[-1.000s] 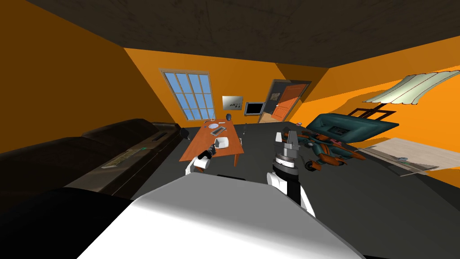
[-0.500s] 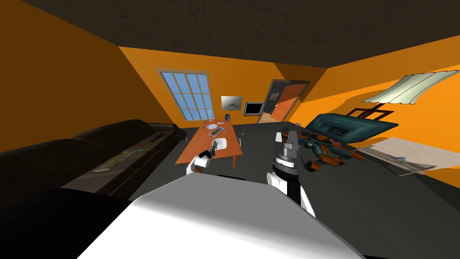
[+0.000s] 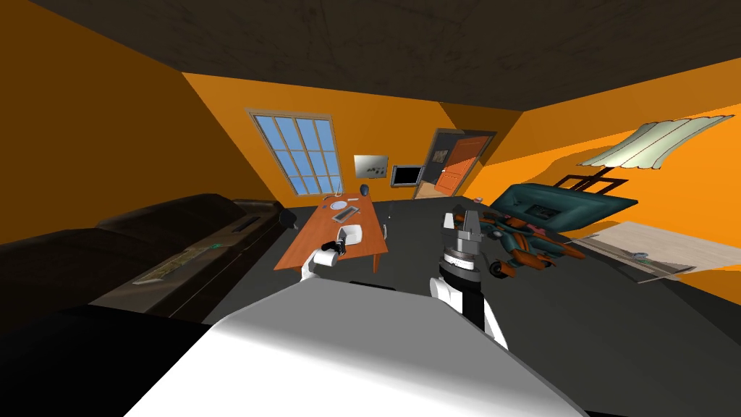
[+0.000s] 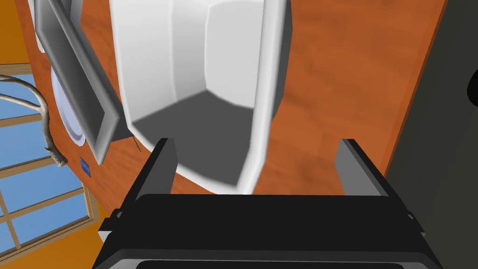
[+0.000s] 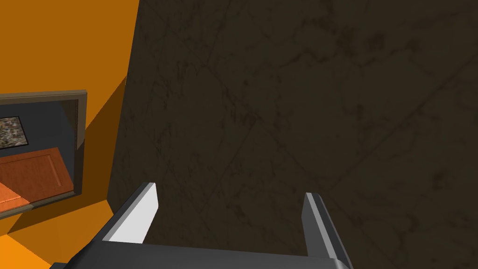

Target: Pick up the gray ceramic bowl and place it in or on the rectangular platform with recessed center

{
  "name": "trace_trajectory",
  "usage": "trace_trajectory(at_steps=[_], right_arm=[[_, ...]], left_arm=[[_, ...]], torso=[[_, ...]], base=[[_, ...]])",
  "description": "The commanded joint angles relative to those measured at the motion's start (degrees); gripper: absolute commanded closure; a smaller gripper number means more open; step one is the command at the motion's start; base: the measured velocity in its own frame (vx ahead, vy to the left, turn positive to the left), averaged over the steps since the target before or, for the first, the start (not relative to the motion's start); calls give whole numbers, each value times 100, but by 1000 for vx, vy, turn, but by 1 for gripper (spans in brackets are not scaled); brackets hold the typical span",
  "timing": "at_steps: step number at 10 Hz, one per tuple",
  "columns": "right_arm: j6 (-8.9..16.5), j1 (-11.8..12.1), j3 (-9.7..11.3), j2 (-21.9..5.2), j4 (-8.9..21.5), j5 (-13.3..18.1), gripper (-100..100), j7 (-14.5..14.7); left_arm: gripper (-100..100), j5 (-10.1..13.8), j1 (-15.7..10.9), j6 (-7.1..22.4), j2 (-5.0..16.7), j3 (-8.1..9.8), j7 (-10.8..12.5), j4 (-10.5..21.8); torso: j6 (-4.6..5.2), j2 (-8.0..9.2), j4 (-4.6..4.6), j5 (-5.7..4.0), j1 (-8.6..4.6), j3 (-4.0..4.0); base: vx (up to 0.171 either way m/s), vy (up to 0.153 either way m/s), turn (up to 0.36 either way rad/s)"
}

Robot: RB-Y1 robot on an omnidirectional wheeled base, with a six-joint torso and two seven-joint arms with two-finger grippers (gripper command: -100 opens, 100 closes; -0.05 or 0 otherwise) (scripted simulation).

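Observation:
A white, angular bowl [image 4: 196, 79] stands on the orange-brown table [image 4: 336, 84]. My left gripper [image 4: 256, 163] is open and right at the bowl's near side. One finger [image 4: 161, 161] is against the bowl's near wall; the other finger [image 4: 357, 163] stands clear over bare table. In the head view the bowl [image 3: 352, 233] sits just beyond the left gripper [image 3: 340, 245]. Just past the bowl lies a grey rectangular tray with a raised rim [image 4: 70, 70], also in the head view as the tray [image 3: 346, 213]. My right gripper [image 5: 228, 205] is open and empty, held upright at the right gripper [image 3: 464, 217].
A white plate [image 4: 65, 112] and a thin twig [image 4: 44, 112] lie beyond the tray. The table's edge drops to dark floor [image 4: 443, 116] beside the clear finger. A dark sofa [image 3: 145, 246] runs along the left; a tipped teal armchair [image 3: 557, 206] lies to the right.
The whole head picture has drifted, so I have moved a little; the table now sits slightly lower and further left. My left gripper stays at the bowl.

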Motion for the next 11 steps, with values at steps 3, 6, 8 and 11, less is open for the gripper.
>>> trace_trajectory(at_steps=[3,6,8,11], right_arm=[[0,-1,0,0,0,0,0,0],[0,-1,0,0,0,0,0,0],[0,-1,0,0,0,0,0,0],[0,-1,0,-1,0,0,0,0]], left_arm=[[-100,43,-133,444,8,84,50,144],[-100,89,-247,765,51,149,88,266],[-100,100,-274,797,67,159,92,299],[-100,86,-331,605,17,179,44,572]], torso=[[0,19,3,1,6,10],[-1,17,3,2,12,9],[-1,18,3,2,9,10],[-1,34,7,5,23,19]], base=[[50,-46,-14],[58,-33,-15],[40,-29,-12],[16,3,-3]])
